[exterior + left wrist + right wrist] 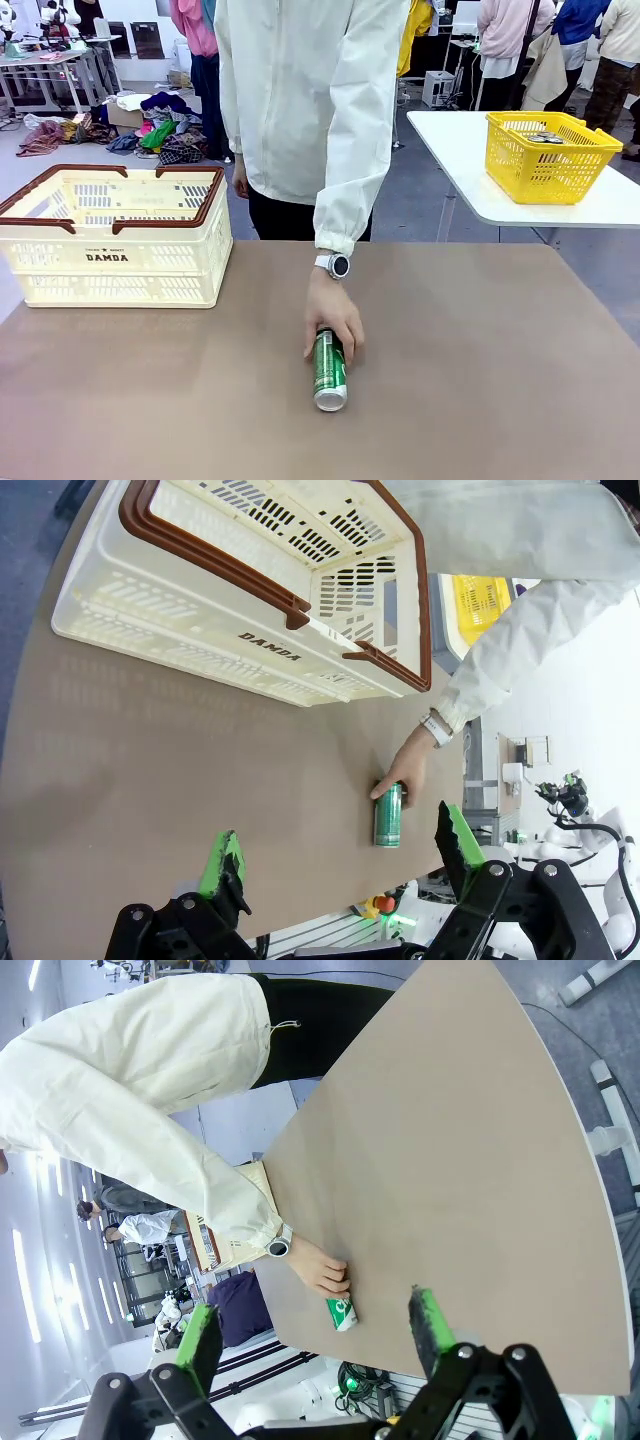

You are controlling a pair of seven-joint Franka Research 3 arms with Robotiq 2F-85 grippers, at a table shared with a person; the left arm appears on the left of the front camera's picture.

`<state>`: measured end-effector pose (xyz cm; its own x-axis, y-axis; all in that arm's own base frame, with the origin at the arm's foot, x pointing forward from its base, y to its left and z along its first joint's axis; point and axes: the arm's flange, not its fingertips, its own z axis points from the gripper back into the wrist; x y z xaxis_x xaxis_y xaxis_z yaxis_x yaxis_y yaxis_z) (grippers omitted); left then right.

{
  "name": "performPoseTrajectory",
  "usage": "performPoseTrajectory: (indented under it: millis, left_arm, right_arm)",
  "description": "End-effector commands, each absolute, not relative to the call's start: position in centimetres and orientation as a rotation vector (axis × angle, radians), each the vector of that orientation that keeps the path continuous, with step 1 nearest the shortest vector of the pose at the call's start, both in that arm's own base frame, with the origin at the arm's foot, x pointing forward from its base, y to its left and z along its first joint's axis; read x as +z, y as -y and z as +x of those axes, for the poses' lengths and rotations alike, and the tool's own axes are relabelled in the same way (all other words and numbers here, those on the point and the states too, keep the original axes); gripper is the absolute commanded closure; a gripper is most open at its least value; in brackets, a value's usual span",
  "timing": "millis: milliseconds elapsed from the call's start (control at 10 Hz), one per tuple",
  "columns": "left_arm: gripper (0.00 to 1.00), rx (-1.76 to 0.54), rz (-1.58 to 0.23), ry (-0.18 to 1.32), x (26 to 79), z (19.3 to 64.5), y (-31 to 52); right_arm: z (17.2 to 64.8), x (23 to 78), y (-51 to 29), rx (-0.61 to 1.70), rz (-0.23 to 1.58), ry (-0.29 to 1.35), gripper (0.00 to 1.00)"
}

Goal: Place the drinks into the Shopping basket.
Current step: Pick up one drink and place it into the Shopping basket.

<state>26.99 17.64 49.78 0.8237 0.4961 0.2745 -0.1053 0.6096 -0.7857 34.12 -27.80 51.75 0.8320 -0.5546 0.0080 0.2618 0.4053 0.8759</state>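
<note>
A green drink can [329,370] with white lettering lies on its side at the middle of the brown table, silver top toward me. A person's hand [333,312] rests on its far end. The same green can [388,816] lies beyond my left gripper [338,858], which hangs open high above the table. From my right gripper [315,1330], also open and held high, the green can [343,1312] lies under the hand. The Shopping basket [120,252], cream-white with brown rim and "DAMDA" on its side, stands at the table's far left; its inside [300,540] looks bare. The blue can is out of view.
The person in a white jacket [300,90] stands at the table's far edge, wearing a watch [334,265]. A smaller yellow basket [548,152] sits on a separate white table at the back right. The brown table [500,350] spreads wide around the can.
</note>
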Motion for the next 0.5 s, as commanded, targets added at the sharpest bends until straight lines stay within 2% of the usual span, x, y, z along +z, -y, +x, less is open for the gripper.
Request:
performPoseTrajectory:
  millis: [0,400]
  left_arm:
    - [0.00,0.350,-0.867,0.510,49.93,26.93,-17.89]
    - [0.00,0.350,-0.867,0.510,49.93,26.93,-17.89]
  right_arm:
    - [33.78,51.78,27.83,-0.506,1.017,0.317,0.00]
    - [33.78,51.78,27.83,-0.506,1.017,0.317,0.00]
